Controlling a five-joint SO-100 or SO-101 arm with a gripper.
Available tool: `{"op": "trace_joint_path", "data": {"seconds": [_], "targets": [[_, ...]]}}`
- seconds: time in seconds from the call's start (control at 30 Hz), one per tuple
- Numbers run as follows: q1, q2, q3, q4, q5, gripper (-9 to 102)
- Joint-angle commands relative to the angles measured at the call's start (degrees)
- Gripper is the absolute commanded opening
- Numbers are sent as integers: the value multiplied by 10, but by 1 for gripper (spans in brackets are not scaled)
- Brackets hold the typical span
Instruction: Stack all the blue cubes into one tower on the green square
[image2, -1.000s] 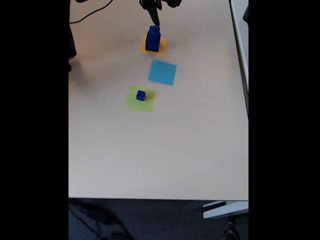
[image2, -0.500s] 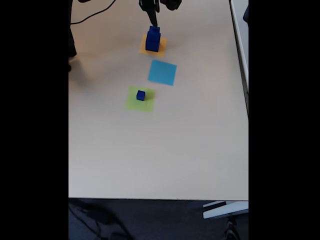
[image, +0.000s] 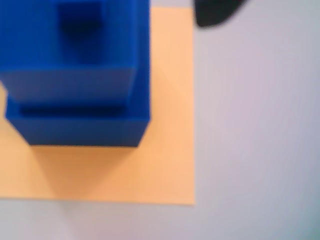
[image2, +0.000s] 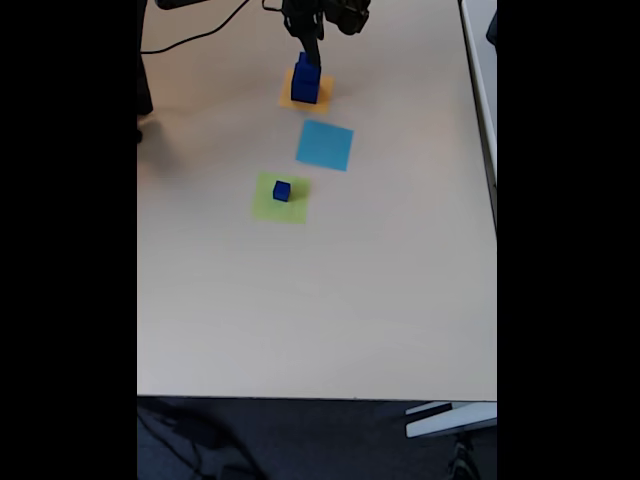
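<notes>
Three blue cubes (image2: 305, 84) are seen stacked, the medium cube (image: 70, 40) sitting on the large cube (image: 80, 127) and a small one on top, on an orange square (image2: 305, 98) near the far edge of a pale table (image2: 330, 300). The gripper (image2: 308, 45) is being held just above the stack; its jaws are partly open. Another small cube (image2: 282, 190) is resting on the green square (image2: 281, 198), well apart, with a light-blue square (image2: 325, 145) lying between the two.
</notes>
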Motion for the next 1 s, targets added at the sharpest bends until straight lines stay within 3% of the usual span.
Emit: {"op": "trace_joint_path", "data": {"seconds": [0.0, 0.97], "targets": [[-6, 8, 3, -11, -1, 26], [-9, 25, 28, -9, -33, 20]]}}
